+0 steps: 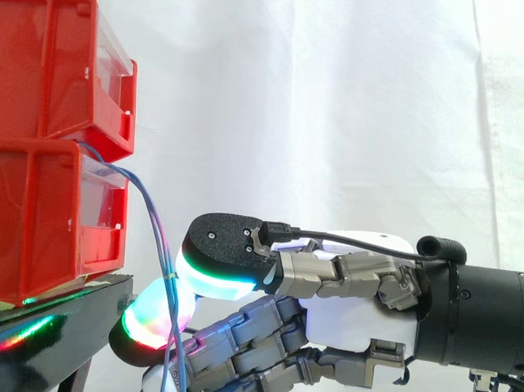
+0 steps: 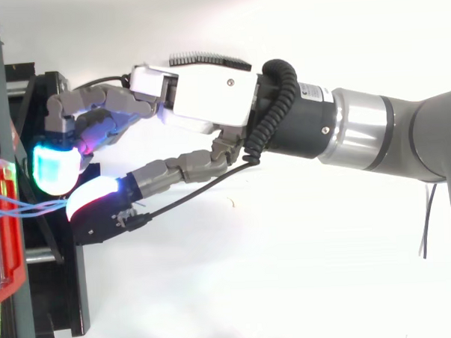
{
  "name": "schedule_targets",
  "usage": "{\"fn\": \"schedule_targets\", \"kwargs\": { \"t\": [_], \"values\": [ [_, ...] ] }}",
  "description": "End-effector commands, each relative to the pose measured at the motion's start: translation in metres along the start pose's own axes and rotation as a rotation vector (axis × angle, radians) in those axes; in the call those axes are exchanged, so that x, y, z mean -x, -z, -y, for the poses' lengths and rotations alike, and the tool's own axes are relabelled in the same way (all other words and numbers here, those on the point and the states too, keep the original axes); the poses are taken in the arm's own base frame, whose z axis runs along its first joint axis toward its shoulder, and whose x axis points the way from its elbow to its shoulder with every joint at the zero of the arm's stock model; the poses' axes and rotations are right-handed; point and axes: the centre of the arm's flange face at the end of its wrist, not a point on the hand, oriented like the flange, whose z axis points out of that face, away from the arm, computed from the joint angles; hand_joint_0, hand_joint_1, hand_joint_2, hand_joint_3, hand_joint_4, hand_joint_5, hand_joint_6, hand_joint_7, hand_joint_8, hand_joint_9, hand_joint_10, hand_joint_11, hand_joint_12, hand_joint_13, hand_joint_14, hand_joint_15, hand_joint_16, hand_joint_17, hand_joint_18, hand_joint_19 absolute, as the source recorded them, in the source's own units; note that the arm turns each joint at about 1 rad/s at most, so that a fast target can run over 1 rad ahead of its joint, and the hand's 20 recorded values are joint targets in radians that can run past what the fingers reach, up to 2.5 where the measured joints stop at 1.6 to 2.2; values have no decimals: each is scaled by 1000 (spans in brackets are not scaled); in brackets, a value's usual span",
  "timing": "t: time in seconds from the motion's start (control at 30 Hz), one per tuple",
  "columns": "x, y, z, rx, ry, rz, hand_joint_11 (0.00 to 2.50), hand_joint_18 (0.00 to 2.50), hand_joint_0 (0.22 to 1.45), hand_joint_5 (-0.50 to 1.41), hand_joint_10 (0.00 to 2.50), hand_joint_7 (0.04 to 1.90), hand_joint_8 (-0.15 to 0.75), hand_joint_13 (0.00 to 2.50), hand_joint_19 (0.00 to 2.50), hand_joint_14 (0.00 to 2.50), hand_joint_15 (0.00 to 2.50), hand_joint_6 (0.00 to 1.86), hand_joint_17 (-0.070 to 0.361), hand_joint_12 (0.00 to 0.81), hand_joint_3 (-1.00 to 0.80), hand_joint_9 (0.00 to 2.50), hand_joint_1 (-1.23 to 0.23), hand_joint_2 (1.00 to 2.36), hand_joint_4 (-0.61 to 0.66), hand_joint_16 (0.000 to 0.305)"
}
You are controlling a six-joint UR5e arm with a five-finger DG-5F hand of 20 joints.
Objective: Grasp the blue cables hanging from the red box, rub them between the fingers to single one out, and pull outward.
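Where the arm comes in from the right of the side view, the hand (image 1: 352, 324) lies level with its fingers curled forward, its thumb pad (image 1: 218, 268) above and a finger pad (image 1: 150, 319) just below. Between those two pads the blue cables (image 1: 149, 211) are pinched, and their loose ends hang down past the lower fingers. From the pinch the cables slant up and back to the front of the lower bin (image 1: 37, 227). That bin sits on the black stand (image 1: 95, 300), under a second bin (image 1: 47, 59). Behind everything hangs the white curtain (image 1: 334, 104).
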Motion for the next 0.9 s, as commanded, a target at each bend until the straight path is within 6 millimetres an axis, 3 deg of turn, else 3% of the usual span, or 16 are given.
{"fn": "schedule_targets", "kwargs": {
  "t": [0.0, 0.27, 0.4, 0.53, 0.87],
  "values": [
    [-1, -1, -2, 5, -1, -3, 413, 648, 558, -119, 9, 1192, 333, 527, 468, 11, 315, 585, 132, 405, -350, 742, -712, 1010, 248, 59],
    [0, -1, 0, 3, -1, -2, 422, 661, 522, -114, 9, 1192, 338, 536, 469, 9, 321, 561, 136, 416, -460, 746, -707, 1003, 279, 61],
    [1, -1, 0, 4, 1, -5, 427, 661, 519, -111, 9, 1207, 340, 536, 469, 9, 313, 549, 137, 416, -465, 748, -706, 1002, 284, 61],
    [-6, -4, 16, 33, -7, -18, 424, 663, 519, -110, 11, 1218, 342, 539, 469, 10, 321, 546, 137, 417, -464, 749, -705, 1002, 282, 61],
    [-6, -7, 12, 66, -14, -29, 421, 667, 542, -109, 11, 1228, 335, 545, 474, 9, 322, 553, 134, 409, -412, 752, -698, 1007, 271, 60]
  ]
}}
